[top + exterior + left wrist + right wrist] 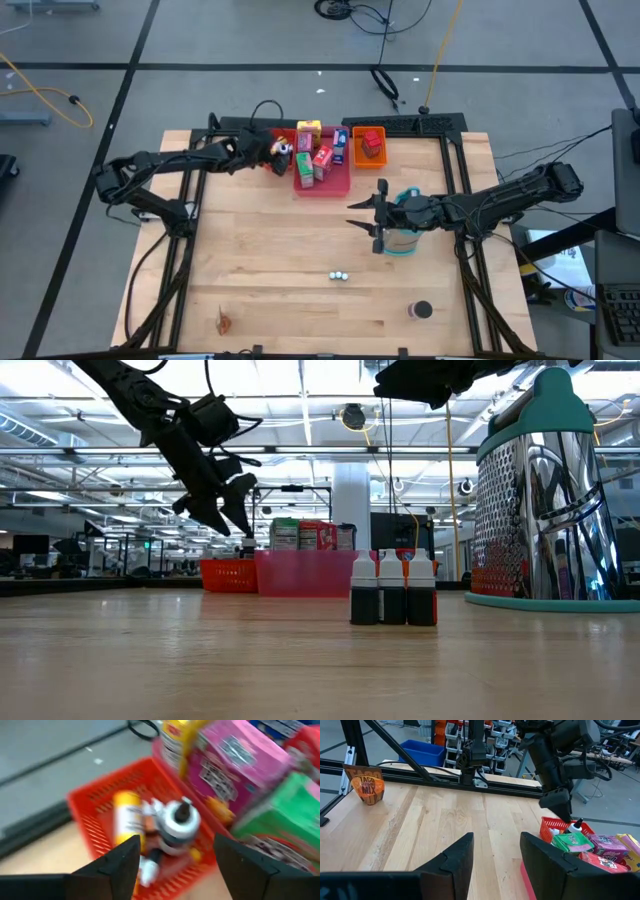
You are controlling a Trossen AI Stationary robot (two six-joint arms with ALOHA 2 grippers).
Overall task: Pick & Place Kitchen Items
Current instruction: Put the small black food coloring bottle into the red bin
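Note:
My left gripper hangs open over the red tray near the table's far edge. Its fingers stand above a yellow bottle and a white-and-silver item lying in that tray. The pink tray beside it holds upright food boxes: pink, green, yellow, red and blue. A red block sits in the orange tray. My right gripper is open mid-table, just left of the teal-and-silver grater. Three tiny bottles stand upright nearer the near edge.
A dark round can stands by the near right corner, and a taco-mix packet stands at the near left. The tall grater is under my right arm. Bare wood fills the middle and left of the table.

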